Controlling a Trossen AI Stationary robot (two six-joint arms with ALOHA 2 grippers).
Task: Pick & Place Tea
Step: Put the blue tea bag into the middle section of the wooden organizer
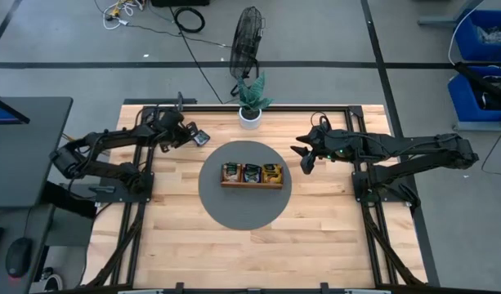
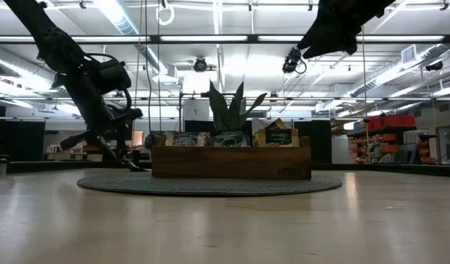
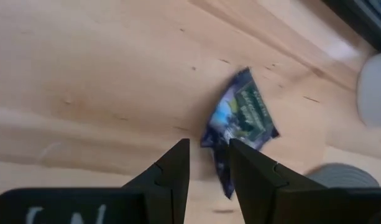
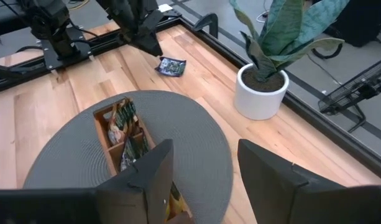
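A dark teal tea sachet lies flat on the wood between the left frame rail and the grey mat. My left gripper is low over it, with a narrow gap between its fingers; the sachet's near corner reaches into that gap. Several sachets stand in the wooden tray on the mat. My right gripper is open and hangs in the air right of the tray. My left gripper slants down from the table's left onto the sachet's near corner, with a finger on either side of it. I cannot tell whether the fingers touch it. The rest of the sachet lies on the table.
A potted plant stands at the far edge behind the tray, close to the sachet's right. Black frame rails run along both sides. Bare wood lies near of the mat.
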